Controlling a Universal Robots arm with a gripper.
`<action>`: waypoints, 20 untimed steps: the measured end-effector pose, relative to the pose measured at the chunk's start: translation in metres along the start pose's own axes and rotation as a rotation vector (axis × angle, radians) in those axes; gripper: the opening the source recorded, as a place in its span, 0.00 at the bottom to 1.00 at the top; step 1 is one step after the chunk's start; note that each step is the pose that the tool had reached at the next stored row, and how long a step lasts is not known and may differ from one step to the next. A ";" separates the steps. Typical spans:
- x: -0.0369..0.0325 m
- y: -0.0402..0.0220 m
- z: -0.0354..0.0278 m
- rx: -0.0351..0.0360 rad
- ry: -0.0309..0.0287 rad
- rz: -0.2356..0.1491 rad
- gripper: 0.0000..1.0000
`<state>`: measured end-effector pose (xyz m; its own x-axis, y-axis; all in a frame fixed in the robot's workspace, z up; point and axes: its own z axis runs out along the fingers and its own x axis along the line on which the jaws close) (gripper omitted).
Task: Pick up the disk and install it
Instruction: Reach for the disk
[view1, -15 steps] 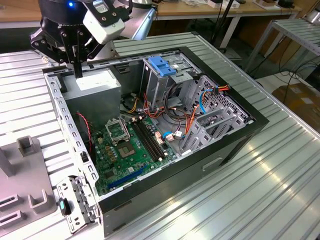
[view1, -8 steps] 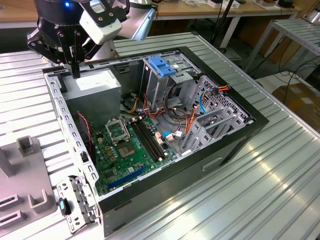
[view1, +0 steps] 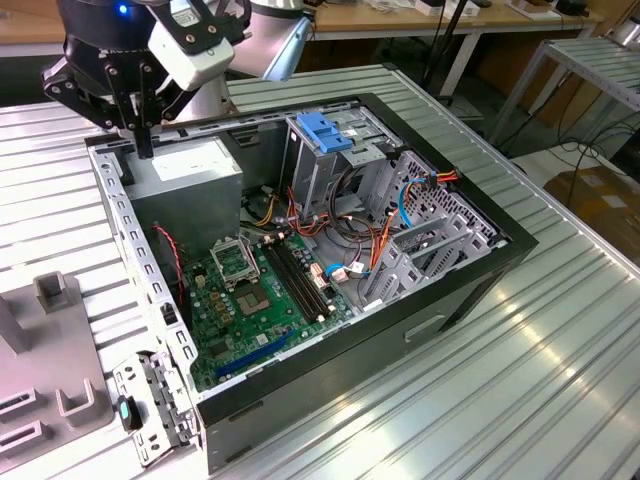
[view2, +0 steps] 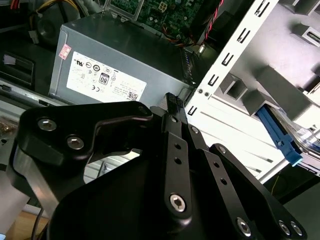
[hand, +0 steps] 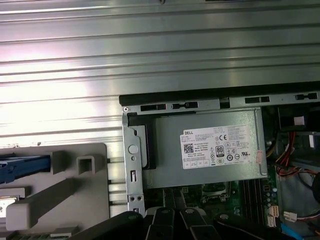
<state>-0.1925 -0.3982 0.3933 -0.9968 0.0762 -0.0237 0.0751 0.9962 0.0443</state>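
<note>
Exterior view: open black-rimmed computer case (view1: 470, 262) lies on a ribbed silver metal table (view1: 560, 380). The black two-finger gripper (view1: 143, 148) hangs over the case's far corner, at the exterior view's left.
Jaws: pressed together, nothing pinched between them.
Gripper vs box: in the second wrist view the gripper (view2: 173, 100) tip sits just beside a corner of the big grey metal box with white sticker (view2: 115, 55). Contact cannot be told.
Disk: flat silver-metal disk with blue plastic end tabs (view2: 280, 140) rests in the pale grey plastic fixture (view2: 280, 85). It is outside the case and well apart from the gripper.
Disk, first wrist view: the blue edge of the disk (hand: 22, 167) shows on the fixture (hand: 90, 200).
Fixture: on the table beside the case wall, at the exterior view's left (view1: 60, 395).
Cage: tall metal cage with blue plastic top (view1: 322, 135) stands upright inside the case, near the grey box.
Board: green circuit board (view1: 250, 300) lies flat on the case floor.
</note>
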 end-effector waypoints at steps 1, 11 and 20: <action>0.0005 -0.0001 0.0000 0.0000 0.0000 0.000 0.11; 0.0094 -0.0007 -0.0003 0.0000 0.0000 0.000 0.11; 0.0169 -0.0013 -0.0005 0.0000 0.0000 0.000 0.11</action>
<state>-0.2095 -0.3982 0.3933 -0.9968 0.0762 -0.0237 0.0751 0.9962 0.0443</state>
